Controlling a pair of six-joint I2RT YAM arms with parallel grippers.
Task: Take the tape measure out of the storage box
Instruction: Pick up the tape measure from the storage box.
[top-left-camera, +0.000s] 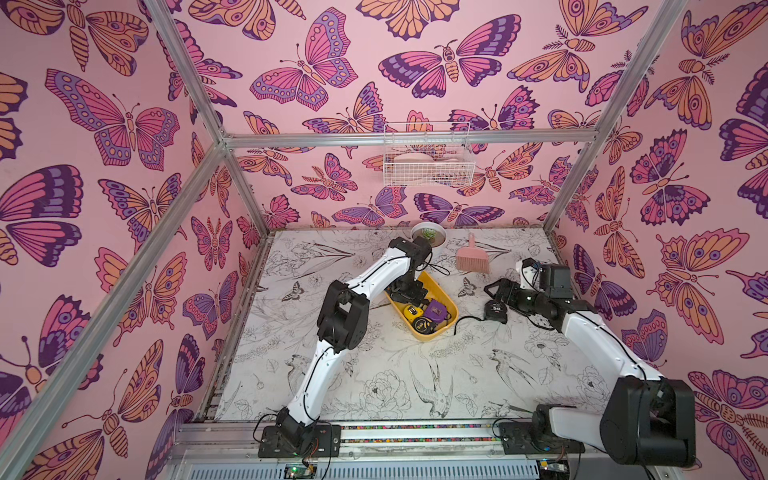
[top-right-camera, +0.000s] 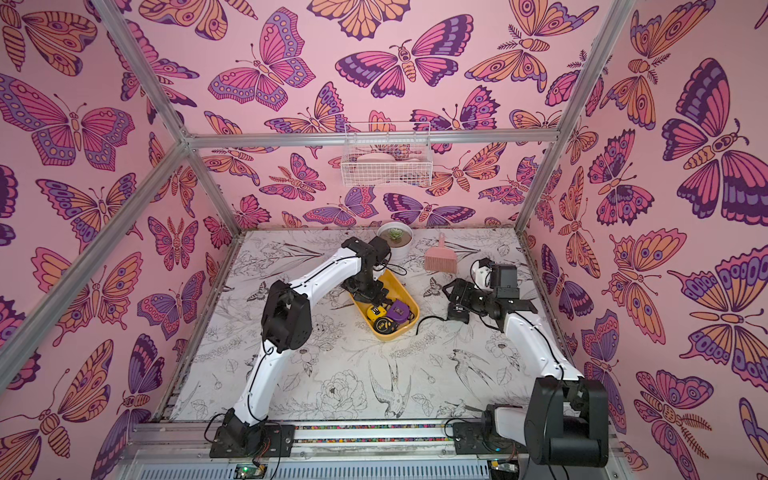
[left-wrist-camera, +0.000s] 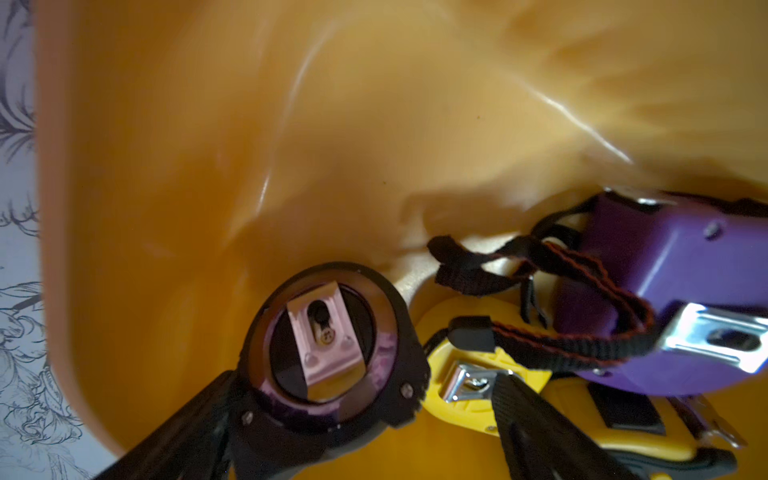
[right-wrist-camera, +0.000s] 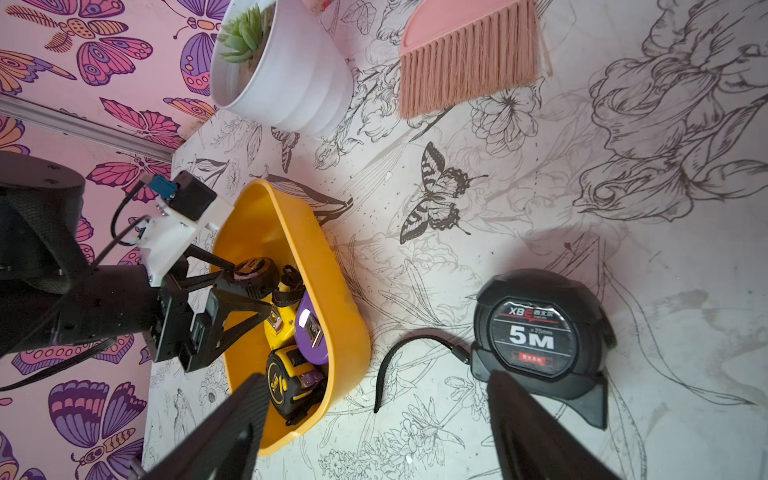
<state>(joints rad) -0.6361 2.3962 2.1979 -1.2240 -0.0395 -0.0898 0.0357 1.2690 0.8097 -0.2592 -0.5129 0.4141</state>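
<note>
Printed table (top-left-camera: 374, 374), four things on it.
Storage box (top-left-camera: 439, 291) in the middle, black tape measure (top-left-camera: 495, 311) just right of it; white pot (right-wrist-camera: 299, 83) and pink brush (top-left-camera: 472, 259) farther back.

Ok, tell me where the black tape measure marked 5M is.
The black tape measure lies on the table just right of the yellow tray in both top views, beside the right arm's open fingers.

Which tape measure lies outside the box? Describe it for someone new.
On the floral-print table, find the mustard-yellow storage box. Just beside it, toward the right arm, lies a black tape measure with a trailing strap. Unlike the yellow tape measure and purple tape measure, it rests on the table, 5M label up.
</note>
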